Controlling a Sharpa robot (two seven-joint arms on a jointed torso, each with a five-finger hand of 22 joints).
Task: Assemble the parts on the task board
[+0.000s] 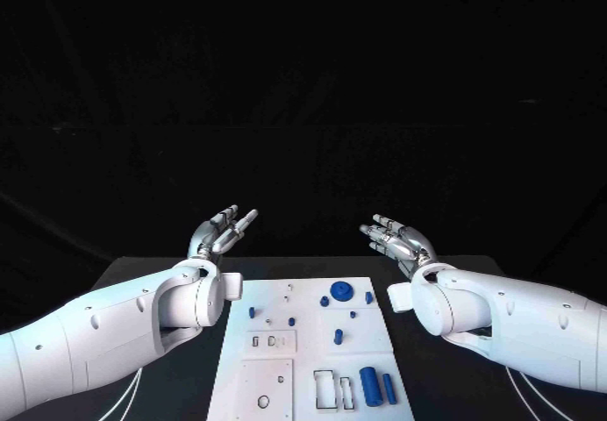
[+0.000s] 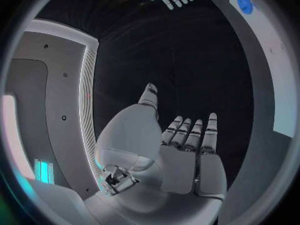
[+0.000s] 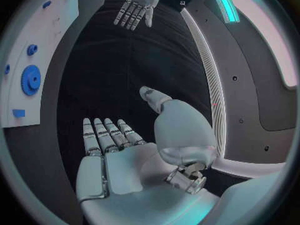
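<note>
Reaching forward past the far end of the board (image 1: 303, 351), the left hand (image 1: 222, 230) and right hand (image 1: 398, 237) hover apart above the surface (image 1: 152, 272), palms facing inward, fingers spread and straight, holding nothing. Between the arms the board carries blue parts: a gear (image 1: 341, 290), small pegs, two cylinders (image 1: 374, 386).

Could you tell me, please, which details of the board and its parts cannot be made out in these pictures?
- Head view: the near end of the white board is cut off by the picture's bottom edge.
- Head view: the small blue pieces near the large blue gear are too small to tell their shapes.
- Left wrist view: the circle's rim cuts the board; just one blue gear shows.
- Right wrist view: the board is cut off at the rim.
</note>
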